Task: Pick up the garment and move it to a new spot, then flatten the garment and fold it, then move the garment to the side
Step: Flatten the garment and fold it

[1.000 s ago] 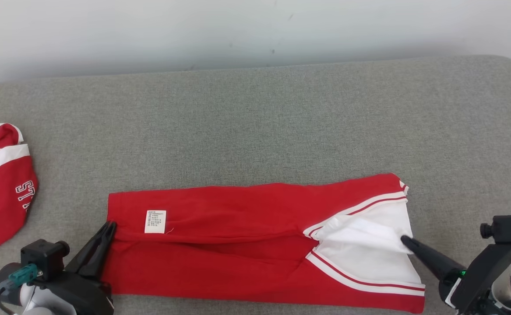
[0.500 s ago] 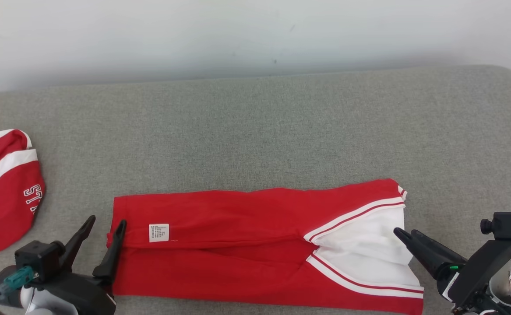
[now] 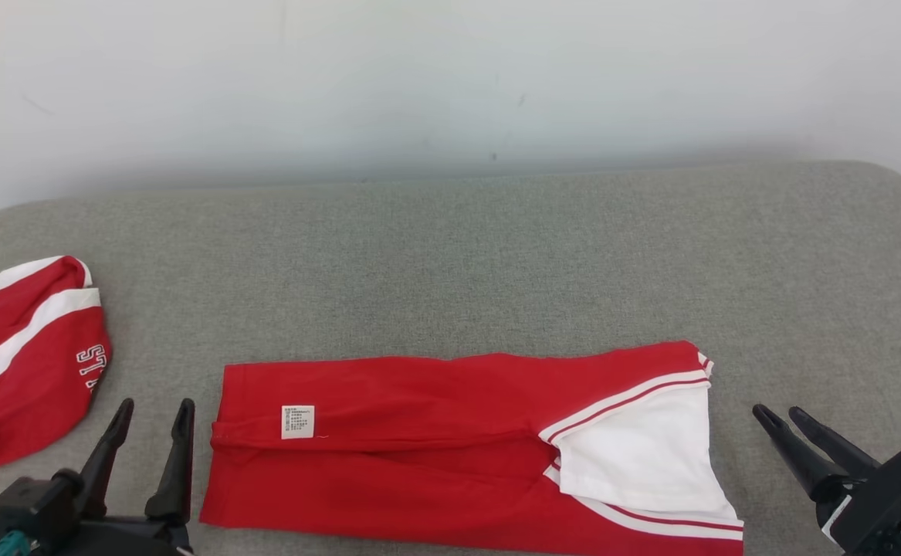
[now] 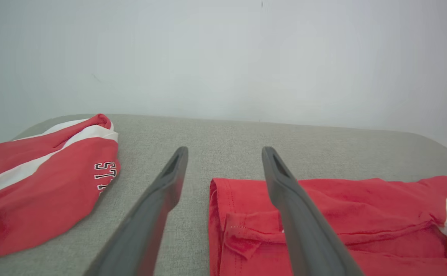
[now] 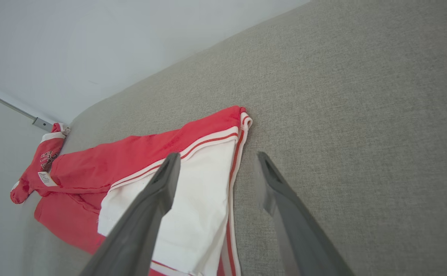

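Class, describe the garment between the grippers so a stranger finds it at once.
On the grey padded surface, look along the near edge. The garment is a long folded red strip, white at its right end. Unlike the lettered red bundle at far left, it shows a small white label.

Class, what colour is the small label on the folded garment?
The label is white with dark print; best seen in the head view.
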Motion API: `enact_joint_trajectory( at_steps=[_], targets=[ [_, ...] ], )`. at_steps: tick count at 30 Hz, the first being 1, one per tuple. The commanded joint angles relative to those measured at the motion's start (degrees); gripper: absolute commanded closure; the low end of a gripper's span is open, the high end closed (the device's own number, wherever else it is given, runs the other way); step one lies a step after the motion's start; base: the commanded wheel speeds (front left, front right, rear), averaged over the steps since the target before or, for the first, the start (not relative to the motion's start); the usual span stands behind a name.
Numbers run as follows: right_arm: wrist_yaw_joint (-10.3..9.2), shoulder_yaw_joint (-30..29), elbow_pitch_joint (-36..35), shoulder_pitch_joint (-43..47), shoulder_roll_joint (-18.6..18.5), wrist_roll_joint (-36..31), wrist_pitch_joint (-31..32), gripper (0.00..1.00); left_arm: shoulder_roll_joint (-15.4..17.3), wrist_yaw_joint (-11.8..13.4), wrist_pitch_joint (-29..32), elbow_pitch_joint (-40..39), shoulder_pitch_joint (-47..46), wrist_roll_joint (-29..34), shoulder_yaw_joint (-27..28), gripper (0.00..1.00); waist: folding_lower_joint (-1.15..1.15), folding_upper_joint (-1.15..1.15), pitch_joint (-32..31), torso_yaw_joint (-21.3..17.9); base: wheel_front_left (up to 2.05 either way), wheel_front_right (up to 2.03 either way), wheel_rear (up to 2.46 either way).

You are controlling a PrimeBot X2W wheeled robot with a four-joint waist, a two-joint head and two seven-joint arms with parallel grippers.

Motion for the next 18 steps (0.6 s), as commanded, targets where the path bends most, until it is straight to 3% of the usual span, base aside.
enact_joint_trajectory(
  at_steps=[1,18],
  targets=[
    [-0.11,0.27,1.28,0.27,0.31,-0.78,-0.34,0.00,-0.17,0.28,-0.32,-0.61,1.41,0.45,0.97,0.00,0.01,0.00,-0.59,0.46,0.00,0.00,0.00],
    [-0.11,2.18,17.89,-5.53,8.38,-6.81,5.28,0.00,-2.98,2.81,-0.31,-8.45,8.45,6.81,9.07,0.00,0.01,0.00,-1.53,3.55,0.00,0.00,0.00]
  ],
)
